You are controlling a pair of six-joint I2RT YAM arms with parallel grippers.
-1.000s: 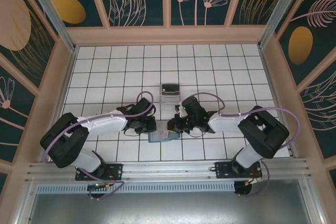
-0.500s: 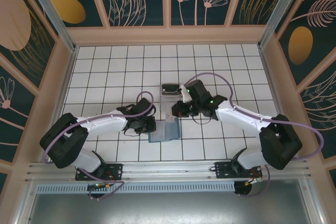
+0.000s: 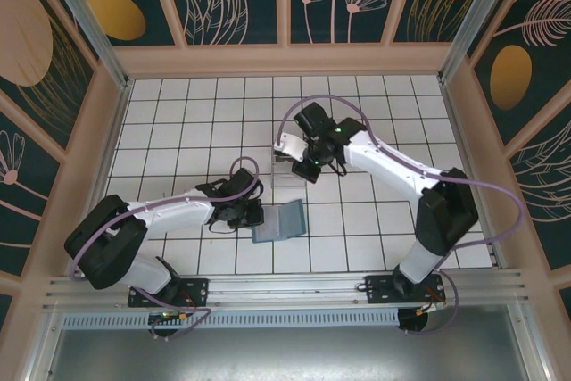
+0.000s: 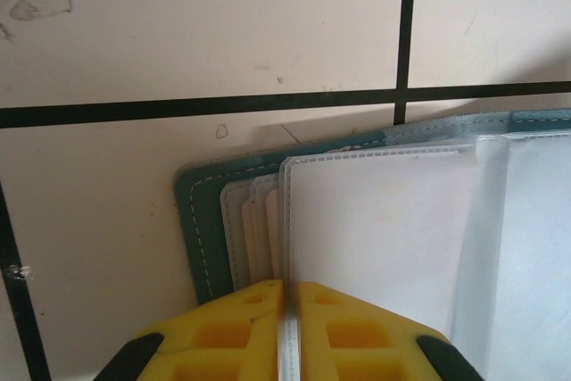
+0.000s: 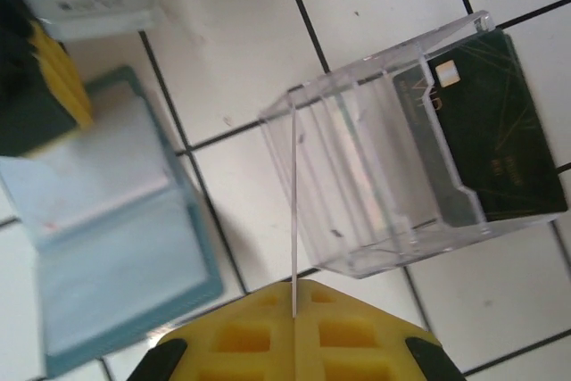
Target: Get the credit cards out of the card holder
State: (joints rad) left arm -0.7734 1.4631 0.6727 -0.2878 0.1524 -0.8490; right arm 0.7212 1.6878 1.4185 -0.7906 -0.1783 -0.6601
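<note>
1. Right wrist view: the right end effector (image 5: 293, 299) pinches a thin card (image 5: 293, 211) edge-on, just beside the clear box (image 5: 357, 194), which holds a dark card (image 5: 486, 131).
2. Left wrist view: the left end effector (image 4: 287, 299) is clamped on an inner leaf of the open card holder (image 4: 201, 220).
3. White tiled counter (image 3: 178, 113) with patterned walls around it.
4. Right arm outstretched, left arm low.

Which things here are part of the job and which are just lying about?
Job: wallet, pinched by left claw; thin card, edge-on in right claw; dark card, in the box.
Lying about: nothing; the box is part of the job too, and it holds that card.
</note>
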